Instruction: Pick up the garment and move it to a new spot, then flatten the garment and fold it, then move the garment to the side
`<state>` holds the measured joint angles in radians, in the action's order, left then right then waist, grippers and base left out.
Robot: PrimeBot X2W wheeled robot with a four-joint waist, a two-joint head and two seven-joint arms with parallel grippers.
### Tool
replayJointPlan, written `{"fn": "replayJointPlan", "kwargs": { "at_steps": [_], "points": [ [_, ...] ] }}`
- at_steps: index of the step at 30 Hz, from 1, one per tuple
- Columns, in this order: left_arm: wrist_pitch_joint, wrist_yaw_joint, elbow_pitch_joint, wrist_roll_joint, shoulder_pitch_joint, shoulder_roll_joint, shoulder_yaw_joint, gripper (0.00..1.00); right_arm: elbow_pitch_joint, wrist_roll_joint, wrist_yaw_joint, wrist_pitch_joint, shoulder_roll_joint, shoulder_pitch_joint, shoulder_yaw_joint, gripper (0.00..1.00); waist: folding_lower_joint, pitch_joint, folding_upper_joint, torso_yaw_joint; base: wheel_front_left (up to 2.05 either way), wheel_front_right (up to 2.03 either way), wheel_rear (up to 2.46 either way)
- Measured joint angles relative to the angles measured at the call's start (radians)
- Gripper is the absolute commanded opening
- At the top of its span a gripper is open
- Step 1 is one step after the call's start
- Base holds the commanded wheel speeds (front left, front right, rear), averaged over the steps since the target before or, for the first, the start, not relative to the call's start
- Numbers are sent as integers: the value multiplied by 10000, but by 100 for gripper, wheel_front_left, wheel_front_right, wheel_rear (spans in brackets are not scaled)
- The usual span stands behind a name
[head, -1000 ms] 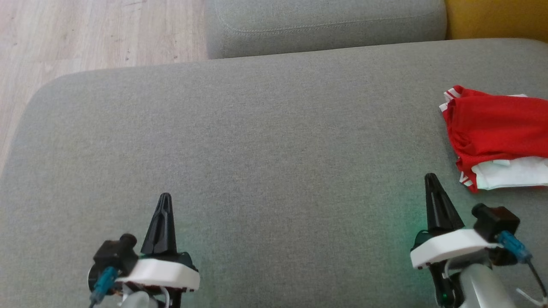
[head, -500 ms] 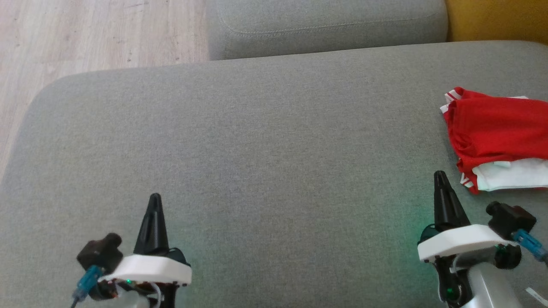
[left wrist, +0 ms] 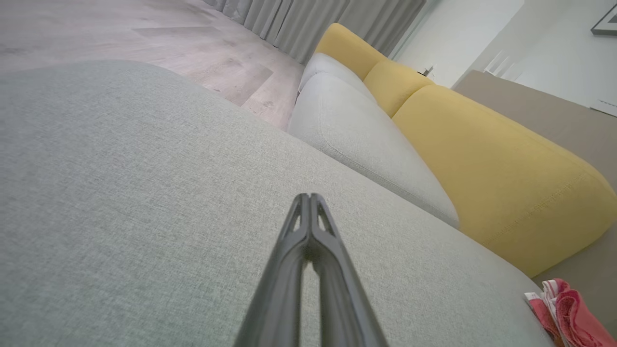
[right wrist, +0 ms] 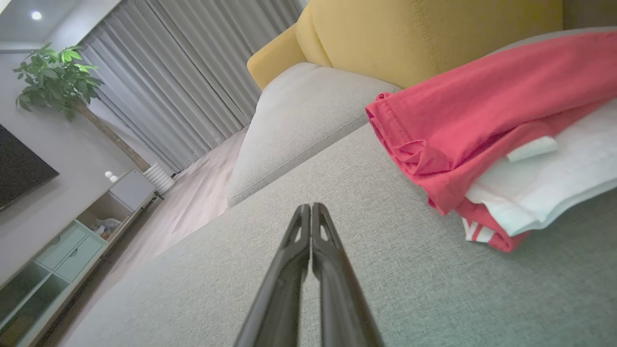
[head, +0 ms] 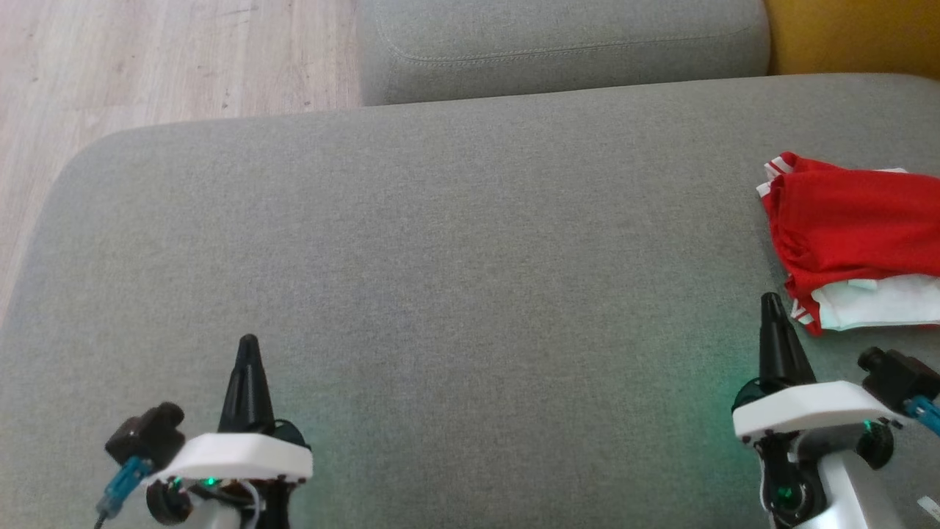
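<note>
A grey sofa seat (head: 470,242) spreads before us. Our left gripper (head: 248,344), lower left, and right gripper (head: 769,300), lower right, are each pressed together, holding nothing. The red-and-white garment (head: 844,228) lies on the seat at the frame's right edge, just above the right gripper.

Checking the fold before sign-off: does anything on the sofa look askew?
The red garment is folded unevenly: a white layer sticks out beyond the red, and the red edge is bunched. Nothing else stands out.
</note>
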<state>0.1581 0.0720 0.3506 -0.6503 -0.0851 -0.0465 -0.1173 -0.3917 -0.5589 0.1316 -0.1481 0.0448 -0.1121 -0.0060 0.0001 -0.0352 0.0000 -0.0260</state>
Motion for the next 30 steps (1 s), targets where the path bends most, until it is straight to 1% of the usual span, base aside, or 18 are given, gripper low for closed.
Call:
{"fn": "replayJointPlan", "kwargs": {
  "at_steps": [4,30],
  "points": [
    [-105,75,-31,-410,0,0,184,0,40,-464,0,92,0,2,-44,0,0,14,0,12,0,0,0],
    [-844,173,-226,-3005,3,2,593,0,334,-3290,0,786,0,15,-387,0,0,102,0,83,0,0,0]
  ]
}}
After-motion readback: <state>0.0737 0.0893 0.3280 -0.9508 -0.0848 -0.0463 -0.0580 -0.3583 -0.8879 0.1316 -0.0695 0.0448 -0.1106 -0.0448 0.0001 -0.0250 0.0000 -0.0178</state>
